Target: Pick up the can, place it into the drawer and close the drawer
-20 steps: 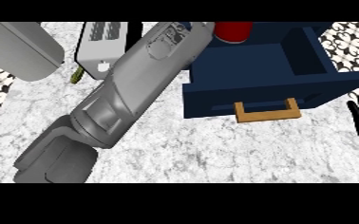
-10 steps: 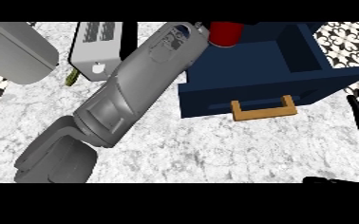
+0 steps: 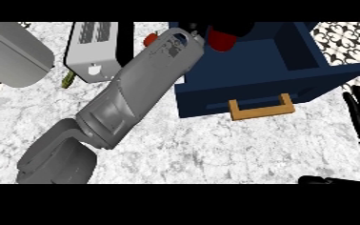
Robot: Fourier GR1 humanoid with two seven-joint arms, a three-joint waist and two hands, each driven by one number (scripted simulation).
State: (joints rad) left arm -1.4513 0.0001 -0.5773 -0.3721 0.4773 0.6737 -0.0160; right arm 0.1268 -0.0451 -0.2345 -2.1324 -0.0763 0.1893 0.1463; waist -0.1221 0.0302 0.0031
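Note:
The red can [image 3: 224, 41] hangs over the back left corner of the open navy drawer [image 3: 309, 83], which has a wooden handle [image 3: 261, 109] on its front. My left hand [image 3: 235, 28] is shut on the can at the top of the view, its black fingers curled over the can's upper part and hiding it. The grey left forearm [image 3: 141, 88] runs diagonally up from the lower left. My right hand [image 3: 349, 104] rests at the right edge with its fingers up, apart from the drawer.
A white toaster [image 3: 94, 52] stands at the back, left of the forearm. Beside it lies a grey rounded object [image 3: 21, 52] at the far left. A small red thing [image 3: 150, 39] and a greenish item [image 3: 68, 79] sit near the toaster. The counter is marbled.
My left hand has brought the can a little lower and leftward over the drawer's back corner. The drawer stays open and the right hand has moved further into view.

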